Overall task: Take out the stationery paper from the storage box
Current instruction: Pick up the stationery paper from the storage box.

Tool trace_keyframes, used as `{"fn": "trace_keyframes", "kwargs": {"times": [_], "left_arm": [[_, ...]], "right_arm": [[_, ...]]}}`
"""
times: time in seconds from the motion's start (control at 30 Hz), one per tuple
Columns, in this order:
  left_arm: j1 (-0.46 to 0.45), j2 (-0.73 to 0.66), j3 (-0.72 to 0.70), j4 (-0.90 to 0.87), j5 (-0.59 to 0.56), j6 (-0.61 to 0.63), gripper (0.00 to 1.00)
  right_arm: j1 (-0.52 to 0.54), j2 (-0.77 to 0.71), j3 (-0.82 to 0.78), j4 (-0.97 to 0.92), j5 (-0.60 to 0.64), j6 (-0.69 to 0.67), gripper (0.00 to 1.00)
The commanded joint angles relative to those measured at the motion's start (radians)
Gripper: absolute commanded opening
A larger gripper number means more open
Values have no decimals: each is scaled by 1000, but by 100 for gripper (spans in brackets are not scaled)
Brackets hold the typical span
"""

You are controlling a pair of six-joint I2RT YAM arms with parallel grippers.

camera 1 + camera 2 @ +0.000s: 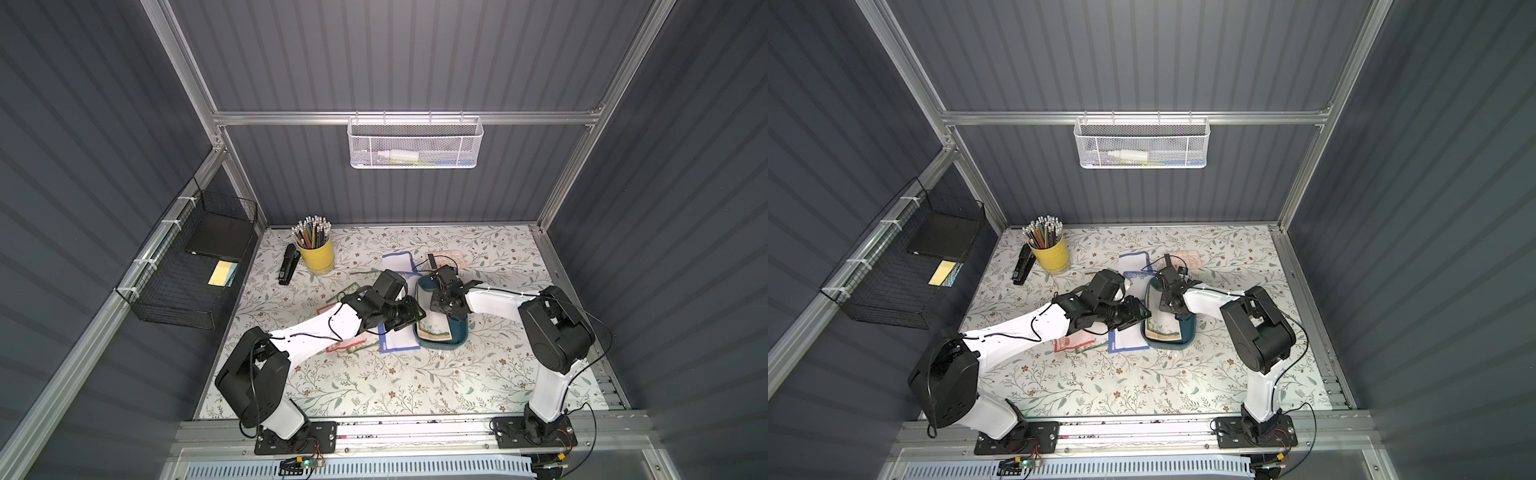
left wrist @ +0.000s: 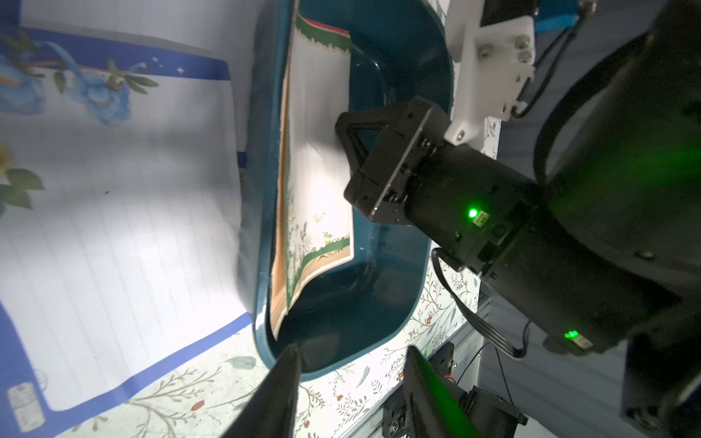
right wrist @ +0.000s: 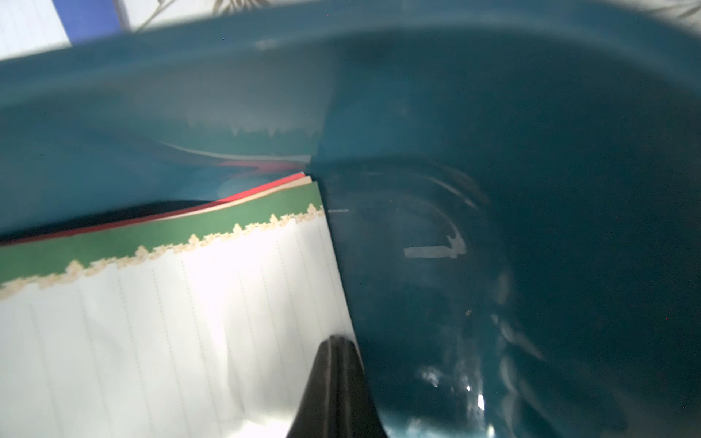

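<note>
Floral tabletop [image 1: 415,382] bears the storage box [image 1: 458,337]; right jaws pressed together against its stationery paper [image 1: 434,330], left jaws spread nearby

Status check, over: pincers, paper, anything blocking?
Left pincer open, empty, at storage box rim. Right pincer shut, tip on stationery paper in box. Blue-bordered sheet already out beside it. Right arm overhangs box.

Right wrist view: box [image 3: 531,113] rim blurred. Under top sheet [image 3: 170,322], lower sheets [image 3: 227,198] mostly hidden: red, tan edges only. Contents of white basket [image 1: 457,141] too small to tell.
</note>
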Motion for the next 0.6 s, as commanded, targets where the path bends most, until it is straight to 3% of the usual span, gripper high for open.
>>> {"fn": "trace_keyframes", "kwargs": {"times": [0.0, 0.13, 0.27, 0.57], "left_arm": [[-1, -6, -19, -6, -51, -46, 48], [-15, 4, -24, 28, -49, -73, 48], [-28, 30, -9, 32, -53, -69, 41], [-49, 98, 32, -10, -71, -52, 41]], "right_arm": [[8, 112, -81, -138, -126, 6, 0], [4, 102, -85, -134, -126, 4, 0], [3, 102, -86, -125, -134, 3, 0], [0, 100, -86, -124, -137, 3, 0]]}}
